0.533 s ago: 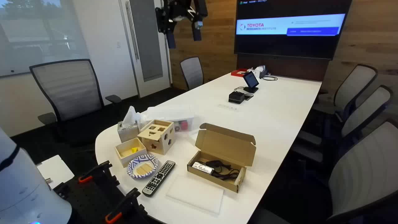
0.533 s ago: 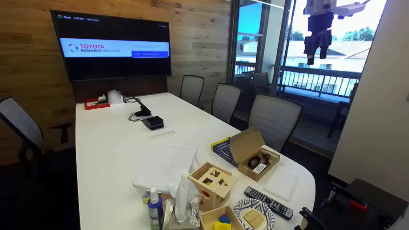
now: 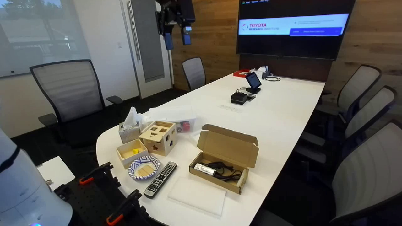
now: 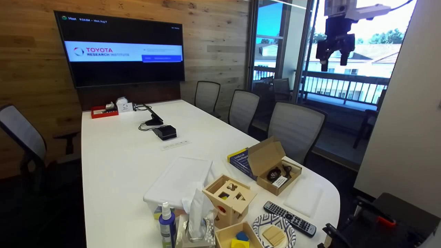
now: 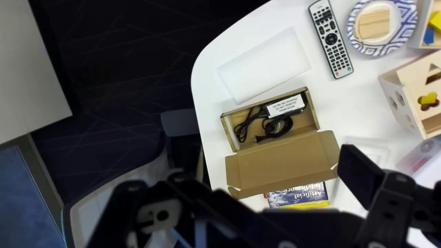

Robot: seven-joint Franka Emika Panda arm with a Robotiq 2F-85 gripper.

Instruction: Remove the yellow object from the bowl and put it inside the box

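- My one gripper is held high above the white table, its two fingers spread apart.
- Two small pieces show in one open wooden tray, at the left of the near end: the yellow piece, and a blue piece just beyond it.
- One bowl, just to the right of the tray, bears a flat wooden slab (single or stacked, I cannot tell).
- One wooden cube stands at the tray's far side; in the wrist view a bit of yellow shows through a cut-out.
- One remote control lies right of the bowl, one flat white slab farther right, and one cardboard box beyond that, flap raised, black cable inside.
- One blue book lies just beyond the flap.
- Leftward, one tissue box and one spray bottle, with one plastic bin on their far side.
- Since the earlier frames I have shifted somewhat left in both exterior views, and my fingers appear turned to another angle.
- The yellow piece lies in the tray as it did; the bowl and wooden cube keep their places.
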